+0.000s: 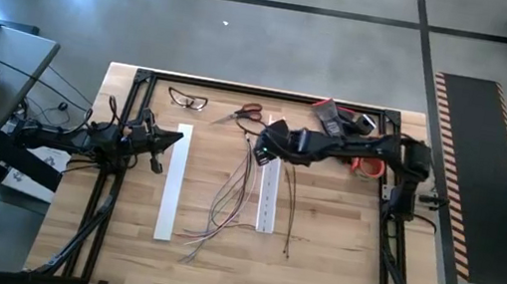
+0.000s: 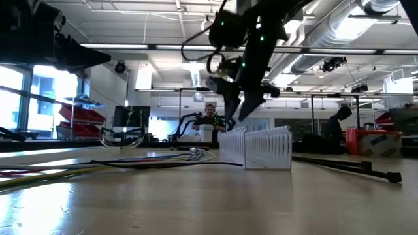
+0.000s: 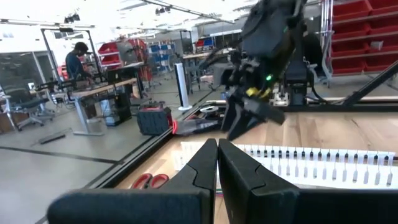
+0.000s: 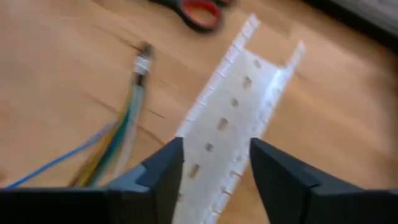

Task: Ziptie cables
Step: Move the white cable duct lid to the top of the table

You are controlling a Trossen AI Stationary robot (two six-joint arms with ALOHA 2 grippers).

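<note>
The cables (image 1: pixel 230 199) lie loose on the wooden table, just left of a white slotted channel (image 1: pixel 268 197). They also show in the low view (image 2: pixel 130 160) and the right wrist view (image 4: pixel 121 127). Thin dark zipties (image 1: pixel 290 223) rest flat to the right of the channel, and the low view shows them as well (image 2: pixel 353 168). My right gripper (image 1: pixel 260 151) hangs open over the channel's far end (image 4: pixel 233 106), slanting down, one finger to each side (image 4: pixel 214 171). I see no touch. My left gripper (image 1: pixel 178 139) waits shut and level at the left (image 3: pixel 217 168).
A long flat white strip (image 1: pixel 172 182) lies near my left gripper. Red-handled scissors (image 1: pixel 248 113) and safety glasses (image 1: pixel 187 100) sit by the far edge. Dark and orange tools (image 1: pixel 347 124) crowd the far right corner. A black frame (image 1: pixel 143 75) borders the table.
</note>
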